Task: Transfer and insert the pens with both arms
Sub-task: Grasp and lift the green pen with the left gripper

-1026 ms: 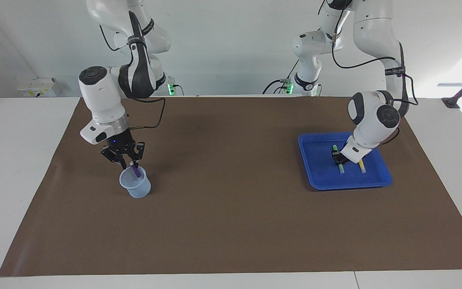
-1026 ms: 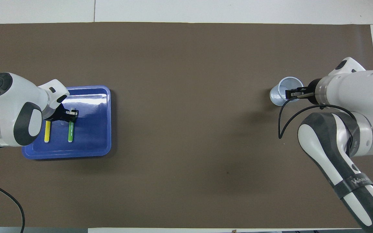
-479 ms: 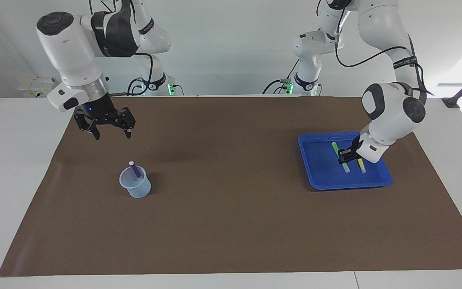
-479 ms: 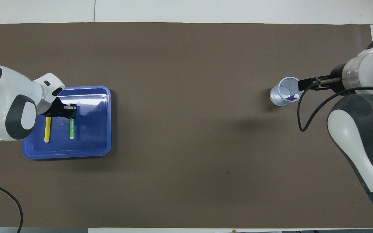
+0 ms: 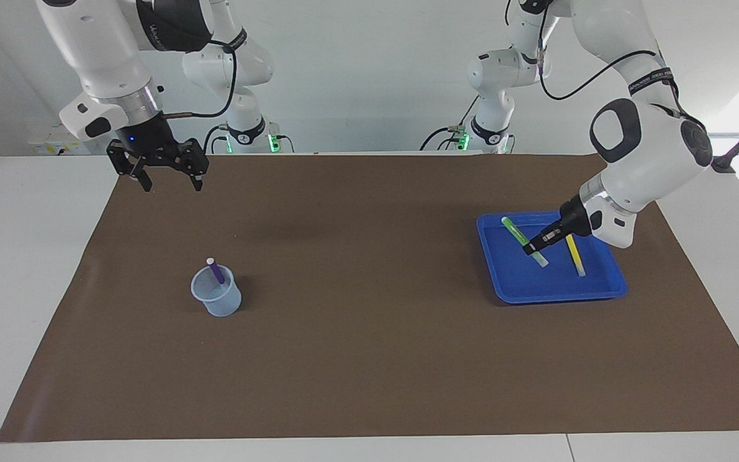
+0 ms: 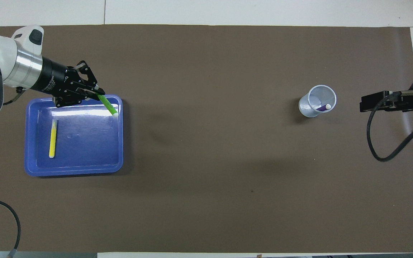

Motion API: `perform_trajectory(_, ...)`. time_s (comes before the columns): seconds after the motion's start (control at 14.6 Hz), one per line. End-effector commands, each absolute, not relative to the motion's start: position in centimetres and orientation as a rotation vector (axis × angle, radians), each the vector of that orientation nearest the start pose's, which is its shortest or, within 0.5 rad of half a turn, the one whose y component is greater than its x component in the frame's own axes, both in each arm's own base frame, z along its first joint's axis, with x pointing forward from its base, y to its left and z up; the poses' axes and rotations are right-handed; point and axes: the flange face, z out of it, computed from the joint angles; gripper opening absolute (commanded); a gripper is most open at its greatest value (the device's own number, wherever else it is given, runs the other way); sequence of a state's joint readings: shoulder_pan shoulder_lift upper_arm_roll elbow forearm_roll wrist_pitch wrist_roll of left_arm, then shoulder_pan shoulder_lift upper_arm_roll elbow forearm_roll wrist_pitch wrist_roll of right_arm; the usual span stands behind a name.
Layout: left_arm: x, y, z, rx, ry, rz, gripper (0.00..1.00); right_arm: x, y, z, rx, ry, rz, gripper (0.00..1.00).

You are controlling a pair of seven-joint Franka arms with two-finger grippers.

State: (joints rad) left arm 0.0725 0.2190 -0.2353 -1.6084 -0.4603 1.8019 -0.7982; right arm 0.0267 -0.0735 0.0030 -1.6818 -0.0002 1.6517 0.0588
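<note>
Pens are split three ways right now. My left gripper (image 5: 532, 247) has its fingertips clamped on the green pen (image 5: 514, 232), holding it tilted in the air over the blue tray (image 5: 613, 285), whitish tip pointing down. The yellow pen (image 5: 575, 255) lies flat in that tray, alone now. The purple pen (image 5: 215, 271) leans inside the clear cup (image 5: 217, 296), its pale tip poking out above the rim.

My right gripper (image 5: 165, 173) hangs high over the mat's edge, toward eleven o'clock from the cup in the facing view, jaws spread wide and holding nothing; I judge that it is waiting for the handover.

Risks as I see them: the green pen is pinched near its middle and hangs at a slant, so it could pivot or slip in the fingers during the carry across the mat. At the handover, a slanted pen gives my right gripper a poor line to close on, and it might drop. The cup looks light; a pen entering off-centre, or knocking the purple one, could tip it.
</note>
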Motion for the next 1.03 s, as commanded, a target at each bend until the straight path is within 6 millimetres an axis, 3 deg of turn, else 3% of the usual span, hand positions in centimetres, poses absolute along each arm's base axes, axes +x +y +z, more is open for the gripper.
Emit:
perform_trajectory(0.0, 60.4, -15.5, 54.1, -3.145, -1.671, 0.637, 0.00, 53.5, 0.7, 62.3, -3.155, 0.089, -0.049, 1.00)
perform_trajectory(0.14, 59.4, -18.2, 54.7, -3.024, -1.868, 0.817, 0.00, 53.5, 0.6, 62.3, -3.155, 0.091, -0.049, 1.00)
perform_trajectory(0.41, 56.9, -20.5, 54.1, -2.854, -2.185, 1.275, 0.00, 54.1, 1.6, 63.1, -3.138, 0.068, -0.055, 1.00)
perform_trajectory(0.62, 53.3, -24.5, 52.0, -2.750, -2.331, 1.433, 0.00, 54.5, 4.5, 64.8, -3.055, 0.031, -0.079, 1.00)
perform_trajectory(0.82, 49.3, -29.0, 49.9, -2.611, -2.502, 1.563, 0.00, 55.7, 7.1, 67.5, -2.822, 0.256, -0.079, 1.00)
perform_trajectory(0.96, 48.3, -30.5, 48.9, -2.529, -2.607, 1.594, 0.00, 55.5, 11.1, 67.7, -2.779, 0.303, -0.068, 1.00)
